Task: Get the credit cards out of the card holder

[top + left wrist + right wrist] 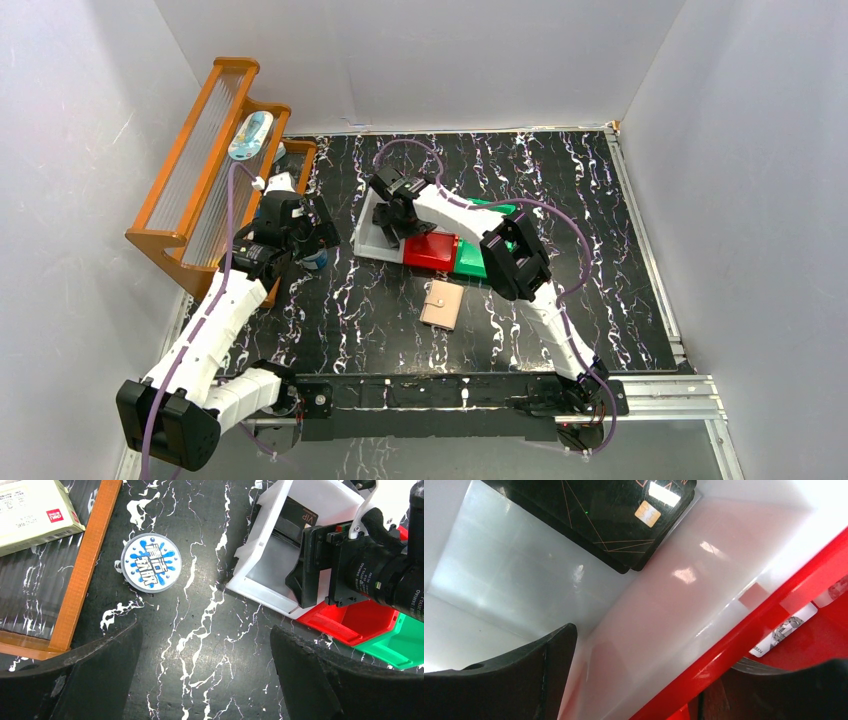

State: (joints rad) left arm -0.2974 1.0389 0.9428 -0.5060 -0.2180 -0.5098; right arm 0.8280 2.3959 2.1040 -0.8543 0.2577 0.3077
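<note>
The tan card holder (440,304) lies shut on the black marble table, in front of the bins and apart from both grippers. Two black credit cards (614,515), one with a gold chip, lie stacked in the pale grey bin (368,240). A white card (784,630) lies in the red bin (774,605). My right gripper (644,680) hangs open over the wall between these two bins, one finger (524,675) inside the grey bin, holding nothing. My left gripper (205,645) stands wide open above bare tabletop, left of the bins.
A round blue-and-white tub stands on the table beside the wooden rack (85,565), which holds a pale box (30,510). A green bin (400,645) stands next to the red bin (432,250). White walls enclose the table.
</note>
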